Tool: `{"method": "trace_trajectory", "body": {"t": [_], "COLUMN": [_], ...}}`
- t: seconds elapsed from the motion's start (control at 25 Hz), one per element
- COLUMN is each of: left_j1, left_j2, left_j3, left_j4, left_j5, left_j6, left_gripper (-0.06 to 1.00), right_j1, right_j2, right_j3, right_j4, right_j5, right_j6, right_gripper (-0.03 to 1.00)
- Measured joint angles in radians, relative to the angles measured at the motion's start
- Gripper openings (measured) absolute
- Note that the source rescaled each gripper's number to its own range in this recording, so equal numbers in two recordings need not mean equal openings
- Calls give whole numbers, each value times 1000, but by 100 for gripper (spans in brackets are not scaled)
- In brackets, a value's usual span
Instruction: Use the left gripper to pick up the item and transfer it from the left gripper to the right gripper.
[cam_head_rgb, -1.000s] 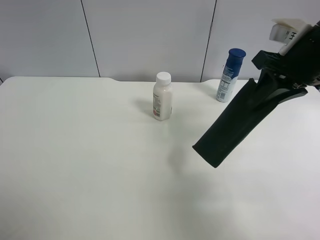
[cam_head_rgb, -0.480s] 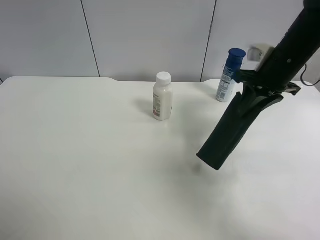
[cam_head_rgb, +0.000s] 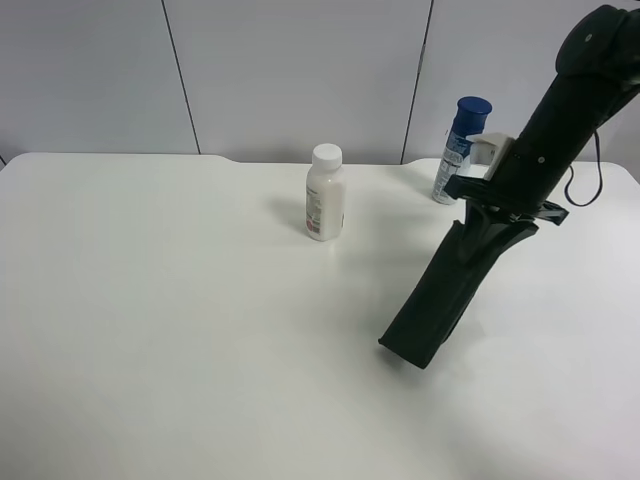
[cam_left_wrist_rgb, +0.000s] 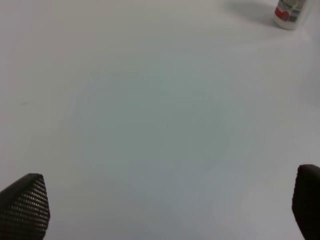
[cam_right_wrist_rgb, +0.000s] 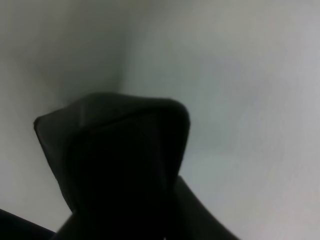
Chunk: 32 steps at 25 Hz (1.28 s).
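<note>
One black pouch (cam_head_rgb: 445, 290) in play, and I see it clamped at its top end in the right gripper (cam_head_rgb: 497, 212), the arm at the exterior high view's right. The right wrist view confirms which arm it is, since the pouch (cam_right_wrist_rgb: 120, 165) shows large in that picture. The pouch is long, soft and matte and hangs tilted. Its lower end is cut straight across and sits right at the table (cam_head_rgb: 150, 320); I can't tell if it touches. In the wrist view that end looks folded into a blunt hood shape. The left gripper (cam_left_wrist_rgb: 165, 205) has its jaws spread wide with nothing between them. Two dark fingertips (cam_left_wrist_rgb: 27, 205) with a fine grid texture show at the picture's corners, above bare tabletop. There are two bottles, both upright near the back edge. One white bottle (cam_head_rgb: 325, 193) is plastic with a round white cap and a reddish label, also visible in the left wrist view (cam_left_wrist_rgb: 289, 11). One blue-capped bottle (cam_head_rgb: 460, 150) is slim with a pale printed body and stands just behind the right gripper. The two bottles are well apart. The table is white, smooth and matte.
</note>
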Motion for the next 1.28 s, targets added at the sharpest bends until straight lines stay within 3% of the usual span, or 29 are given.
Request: {"method": "trace_trajectory", "body": {"t": [0.44,0.52,0.68,0.76,0.92,1.28], "left_j1": [0,0,0,0,0,0], "left_j2": [0,0,0,0,0,0], "left_j3": [0,0,0,0,0,0], "left_j4": [0,0,0,0,0,0], "left_j5": [0,0,0,0,0,0], "left_j6": [0,0,0,0,0,0], "left_gripper": [100,100,100,100,100,100], "right_j1": [0,0,0,0,0,0], "right_j2": [1,1,1,1,1,-67], "right_j3": [0,0,0,0,0,0], "right_j4": [-29,-41,-78,-98,-115,-119], "right_j5": [-52,-80,-147,-159,-161,-139], "right_j6": [-5,2,61,79,88,89], "right_gripper": [3,19,82,94,99,100]}}
